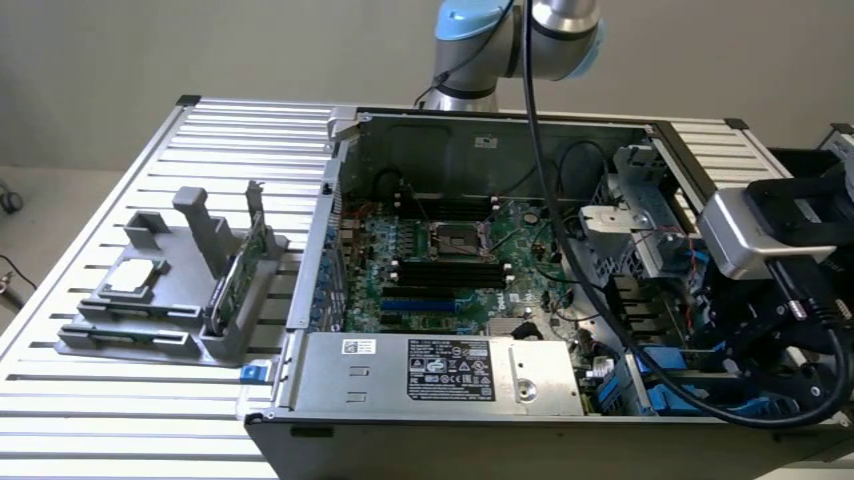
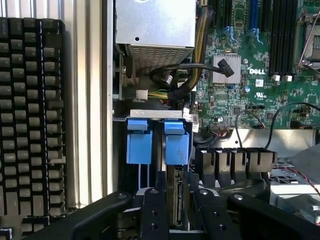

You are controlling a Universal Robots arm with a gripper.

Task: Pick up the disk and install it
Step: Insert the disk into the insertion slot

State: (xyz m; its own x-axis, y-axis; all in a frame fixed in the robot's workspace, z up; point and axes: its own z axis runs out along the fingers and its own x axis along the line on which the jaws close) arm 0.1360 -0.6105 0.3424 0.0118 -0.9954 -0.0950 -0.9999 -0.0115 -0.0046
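The slatted tabletop [image 1: 80,420] carries an open computer case [image 1: 327,250]. The arm [image 1: 534,30] comes in from 12 o'clock in the exterior view. Inside the case the motherboard [image 1: 441,260] lies flat in the middle, and the grey power supply [image 1: 434,370] sits along the 6 o'clock side. A grey parts stand [image 1: 174,310] is well apart at 9 o'clock. A black keyboard [image 2: 30,115] lies outside the case wall.

The tool [image 1: 781,345] hangs over the case's drive corner, at about 4 o'clock in the exterior view. From the wrist, the tool [image 2: 176,187] stands at a narrow-to-middling width. Its fingers [image 2: 152,210] press from both sides on a thin dark slab held on edge, which I take to be the disk [image 2: 175,210], gripped across its thickness. Two blue tabs [image 2: 177,142] stand side by side just beyond the fingertips, near a row of black cable plugs [image 2: 235,160]. I cannot tell whether the tabs are the disk's own rails or parts of the bay.

The pick-up looks to be the step in hand, and the install is still to come, with the disk just gripped at the bay. Seating it would call for keeping the disk square to the slot, clear of the loose cables [image 2: 190,70] nearby, and lowered along one straight line.
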